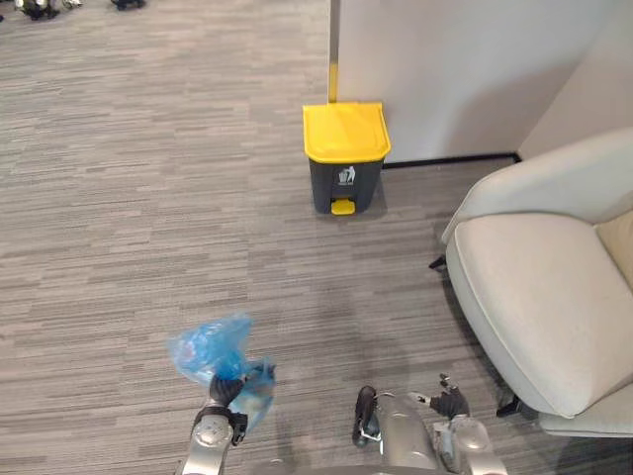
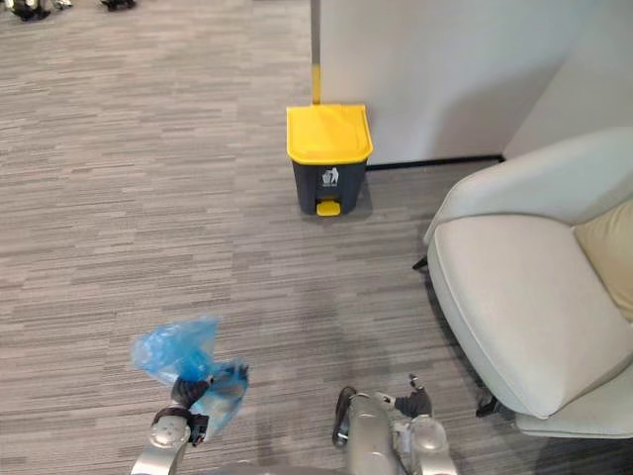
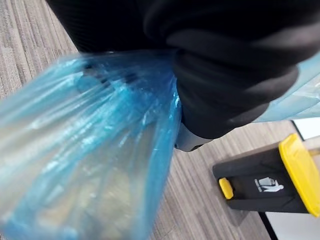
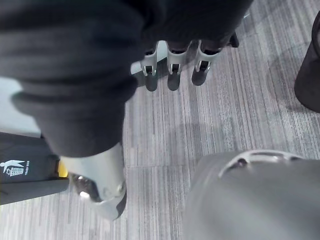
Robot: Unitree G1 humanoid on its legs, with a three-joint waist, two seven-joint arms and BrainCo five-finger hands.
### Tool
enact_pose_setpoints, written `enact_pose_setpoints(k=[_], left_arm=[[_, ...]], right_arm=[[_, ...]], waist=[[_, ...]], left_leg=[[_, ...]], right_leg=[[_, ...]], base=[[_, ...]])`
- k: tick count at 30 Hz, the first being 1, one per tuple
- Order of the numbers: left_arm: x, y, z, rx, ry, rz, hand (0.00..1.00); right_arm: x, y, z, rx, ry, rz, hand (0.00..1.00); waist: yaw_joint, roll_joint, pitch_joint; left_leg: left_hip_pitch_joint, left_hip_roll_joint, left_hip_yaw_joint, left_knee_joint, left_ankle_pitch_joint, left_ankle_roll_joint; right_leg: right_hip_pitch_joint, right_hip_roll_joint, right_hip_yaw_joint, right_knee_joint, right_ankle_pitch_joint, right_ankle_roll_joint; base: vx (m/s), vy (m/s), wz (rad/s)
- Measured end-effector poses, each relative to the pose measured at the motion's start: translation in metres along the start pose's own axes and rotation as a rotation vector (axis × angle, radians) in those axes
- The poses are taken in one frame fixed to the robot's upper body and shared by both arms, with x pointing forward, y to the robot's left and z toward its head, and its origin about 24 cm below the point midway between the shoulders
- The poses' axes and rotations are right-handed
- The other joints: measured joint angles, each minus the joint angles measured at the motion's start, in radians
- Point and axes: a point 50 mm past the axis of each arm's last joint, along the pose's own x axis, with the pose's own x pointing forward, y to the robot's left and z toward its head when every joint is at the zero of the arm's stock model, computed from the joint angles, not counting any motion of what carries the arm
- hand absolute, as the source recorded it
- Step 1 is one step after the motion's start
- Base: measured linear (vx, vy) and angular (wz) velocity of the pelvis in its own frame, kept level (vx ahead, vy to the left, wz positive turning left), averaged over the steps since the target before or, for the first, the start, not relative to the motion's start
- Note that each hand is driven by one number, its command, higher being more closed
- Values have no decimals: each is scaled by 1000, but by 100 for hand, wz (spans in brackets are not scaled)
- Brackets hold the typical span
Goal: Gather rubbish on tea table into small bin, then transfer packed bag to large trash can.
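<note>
The left robot hand (image 1: 224, 389) grasped one blue bag (image 1: 210, 346), contents indistinct, above the floor (image 1: 148, 198). One grey trash can (image 1: 344, 180), yellow lid (image 1: 345, 130) closed, stood well apart. The right robot hand (image 4: 174, 62) hung released.

You have a blue bag (image 1: 210, 348) of thin, translucent plastic film, crinkled and glossy. Your trash can (image 1: 344, 158): hard plastic, matt dark-grey body, smooth yellow lid with slight sheen. The carpet (image 1: 119, 218): short-pile, streaked, matt. The armchair (image 1: 539, 297): smooth cream upholstery, matt; leather or cloth, you cannot tell. The wall (image 1: 445, 59): smooth, matt.
</note>
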Motion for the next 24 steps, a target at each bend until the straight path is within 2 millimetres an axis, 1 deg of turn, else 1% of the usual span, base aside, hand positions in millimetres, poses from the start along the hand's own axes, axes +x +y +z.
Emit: enact_pose_setpoints(k=[1,2,3,4,5,6,7,8,9,10,11,12,13,14,15,16,17,18,19,20,21,22,23,24], left_arm=[[1,-1,2,-1,-5,-1,100],[3,-3,8,-11,-20,-5,100],[3,-5,10,-17,-24,-8,100],[2,-10,11,-32,-27,-16,100],[-1,-14,9,-45,-22,-22,100],[-2,-15,8,-53,-20,-22,100],[-3,-16,10,-69,-27,-18,100],[-4,-16,15,-83,-53,-12,100],[-4,-15,18,-90,-67,-7,100],[-4,-11,19,-98,-74,7,100],[-4,-10,18,-103,-69,13,100],[-4,-6,14,-117,-50,29,100],[-4,-7,13,-117,-47,29,100],[-4,-7,13,-118,-45,28,100],[-4,-6,6,-115,-14,31,100],[-3,-5,7,-116,-15,33,100],[-2,-6,10,-119,-22,31,100],[-2,-7,10,-121,-23,30,100],[-4,-7,2,-115,4,27,100],[-8,-7,-5,-107,28,23,100],[-9,-9,-7,-100,32,16,100],[-9,-9,-6,-84,28,6,100],[-10,-9,-9,-82,35,6,100],[-11,-8,-11,-80,40,9,100]], right_arm=[[0,-3,-1,13,4,-13,0],[-1,-4,-3,26,10,-19,0],[-1,-3,-5,27,15,-19,0],[-3,-1,-6,29,14,-14,0],[-4,2,-2,38,-4,-9,0],[-4,1,0,41,-14,-11,0],[-3,1,4,52,-29,-13,0],[-3,1,8,68,-46,-17,0],[-3,0,9,70,-48,-18,0],[-2,0,11,71,-54,-19,0],[-1,0,14,75,-64,-20,0],[-1,0,16,91,-66,-29,0],[-1,1,16,94,-64,-34,0],[-1,-1,15,93,-61,-44,0],[-2,5,8,101,-27,-35,0],[-2,6,6,103,-21,-34,0],[-3,4,4,101,-15,-37,0],[-3,3,2,99,-10,-40,0],[-2,4,6,97,-19,-35,0],[-2,6,5,87,-16,-30,0],[-2,6,3,79,-10,-29,0],[-3,7,-1,68,7,-24,0],[-4,9,-2,51,8,-13,0],[-4,10,-2,47,6,-9,0]], waist=[[-5,3,1],[-12,5,2],[-15,6,3],[-11,9,7],[2,12,8],[7,11,8],[16,4,10],[33,4,10],[39,2,9],[55,3,9],[60,3,9],[65,6,7],[65,8,6],[65,10,5],[79,-25,-10],[80,-35,-16],[85,-42,-20],[88,-42,-20],[90,-41,-20],[86,-37,-19],[85,-36,-19],[83,-36,-18],[80,-32,-16],[77,-30,-16]], left_leg=[[-3,8,-27,32,26,-21],[-34,32,-51,136,51,-35],[-59,46,-69,218,69,-48],[-144,91,-91,437,146,-65],[-224,134,-91,630,124,-44],[-264,150,-87,697,111,-25],[-338,159,-75,754,95,0],[-405,159,-51,739,79,27],[-429,159,-38,712,72,39],[-469,145,-13,617,60,55],[-478,134,-9,548,61,55],[-479,93,-16,285,84,38],[-477,79,-17,197,106,26],[-470,70,-21,129,164,31],[-433,20,-1,81,241,61],[-436,6,3,89,224,72],[-448,-4,11,125,191,82],[-452,-5,21,154,166,90],[-407,-25,48,188,94,107],[-343,-44,64,167,62,115],[-316,-52,67,158,50,119],[-265,-62,71,142,36,127],[-220,-64,70,123,25,127],[-198,-63,70,107,20,122]], right_leg=[[11,2,-6,16,-36,-7],[54,5,-26,5,-62,-8],[85,10,-36,-12,-68,-11],[166,33,-45,-71,-71,-13],[231,56,-42,-122,-75,-19],[260,63,-41,-143,-77,-23],[305,66,-37,-172,-89,-30],[339,71,-29,-205,-94,-26],[350,73,-22,-219,-94,-25],[378,74,-6,-247,-94,-17],[392,73,2,-259,-90,-8],[423,62,20,-276,-100,28],[431,57,25,-275,-111,45],[438,53,31,-274,-121,60],[458,15,71,-301,-135,94],[465,0,72,-320,-128,105],[476,-15,76,-337,-125,113],[484,-23,82,-338,-124,116],[468,-57,120,-222,-129,145],[399,-96,143,7,-116,177],[361,-112,153,105,-91,206],[305,-130,169,263,-79,205],[244,-134,175,370,-85,193],[213,-131,171,405,-90,184]], base=[[490,-249,10],[402,-211,28],[392,-210,37],[349,-166,7],[322,-138,-8],[286,-61,-24],[331,-13,-15],[333,16,-17],[347,66,-28],[246,88,-31],[405,183,-45],[352,186,-31],[361,207,-27],[384,234,-28],[404,224,-22],[505,266,-22],[355,173,-3],[497,271,-31],[526,289,-36],[511,277,-32],[422,181,-4],[355,86,6],[347,57,2],[329,12,-2]])
